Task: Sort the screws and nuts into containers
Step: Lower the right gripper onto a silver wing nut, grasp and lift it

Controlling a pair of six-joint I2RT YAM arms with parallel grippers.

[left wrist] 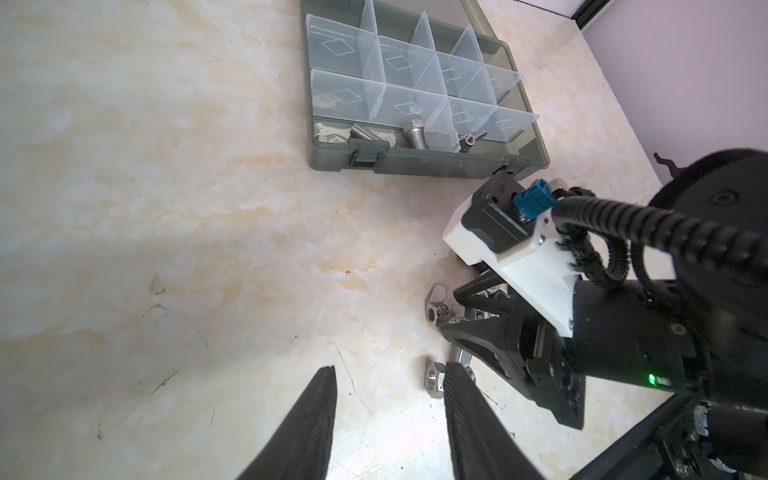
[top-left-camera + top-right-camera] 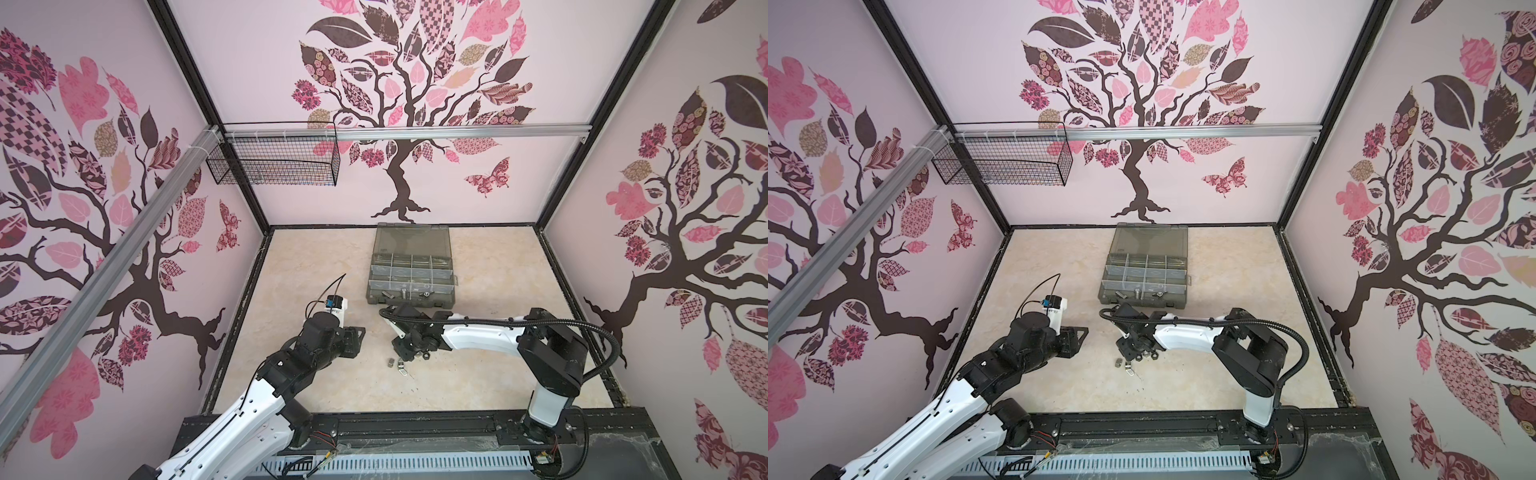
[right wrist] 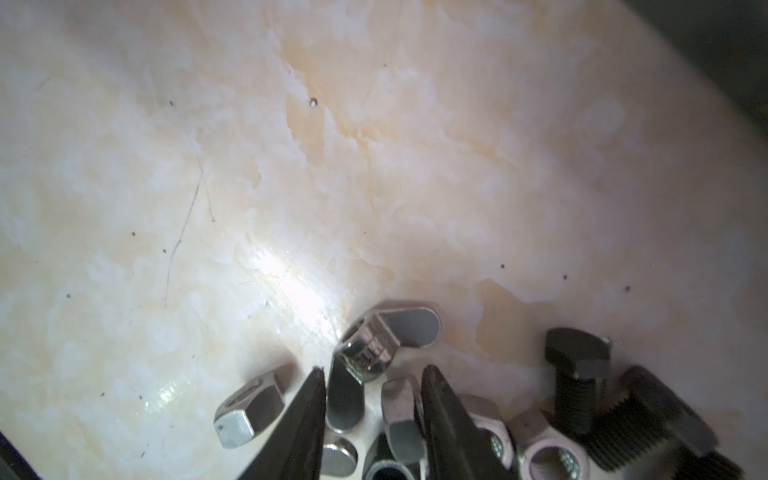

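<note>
The right gripper, jaws partly open and holding nothing, straddles piled wing nuts; closing may snag two, or flick one away.

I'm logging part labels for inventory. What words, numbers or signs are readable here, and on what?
No text reads clearly.
Marking on the right arm's camera housing: too blurred to read.
Print on the left arm's camera mount: too small to read.
Diamond outlines on the containers' floors: a sign, no words.
</note>
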